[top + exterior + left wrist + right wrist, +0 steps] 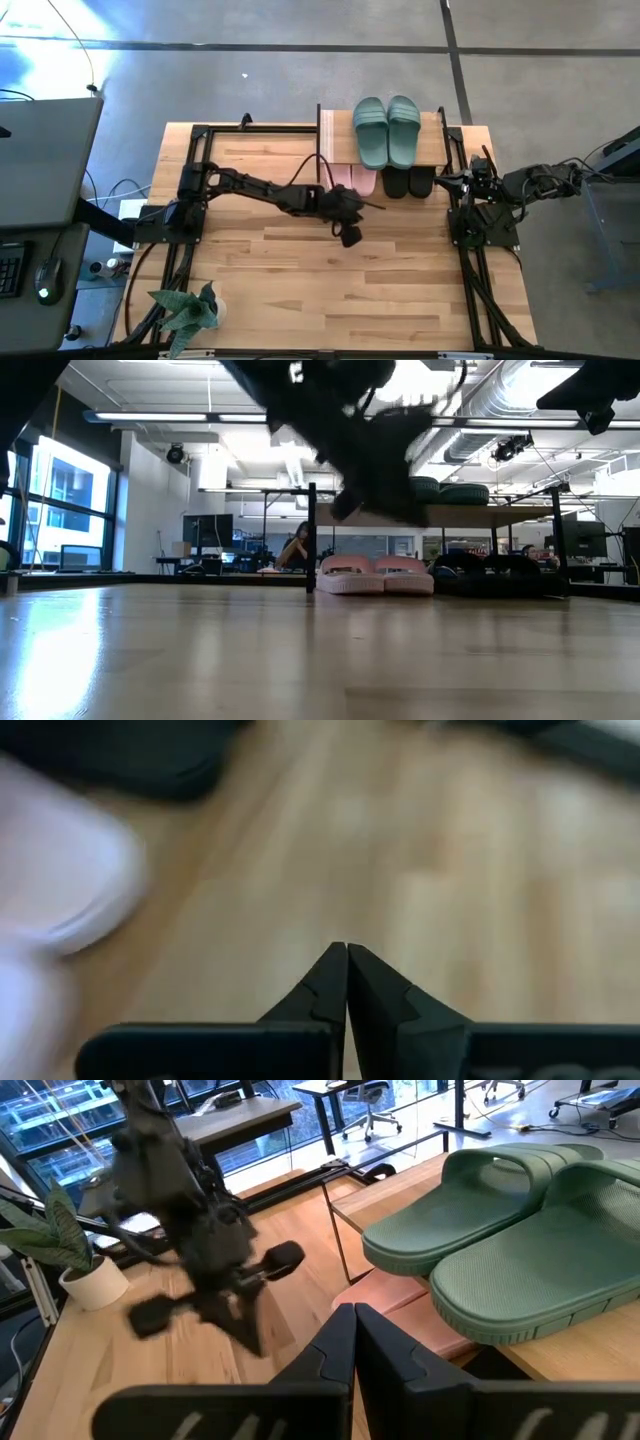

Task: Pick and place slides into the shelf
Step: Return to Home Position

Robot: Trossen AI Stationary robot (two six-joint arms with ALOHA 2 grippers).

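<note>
"Looking at the shelf (pixel 335 140) on the worktop's (pixel 400 290) far edge, why do the green slides (pixel 387 130) get the top?"

"My guess is that the lower level has room for two pairs only. The pink slides (pixel 352 180) lie under the top at its left end. The black slides (pixel 410 183) lie just beside them at its right end. Both pairs poke out a little toward the near edge. All six look shelved, each pair side by side."

"And the left gripper (pixel 350 236)?"

"It hangs above the worktop's middle, near the pink pair but apart from it. Its fingers are pressed together on nothing. With nothing left to carry, I judge that only its return to rest remains."

"The right gripper (pixel 442 182)?"

"It is folded in by the right edge, just beside the shelf's right end. Its tips are closed together and empty too. It points across the green pair and waits, which keeps it out of the other arm's way."

"Any risk?"

"The left arm reaches across in front of the lower level. A low swing could nudge the pink pair out of line."
</note>
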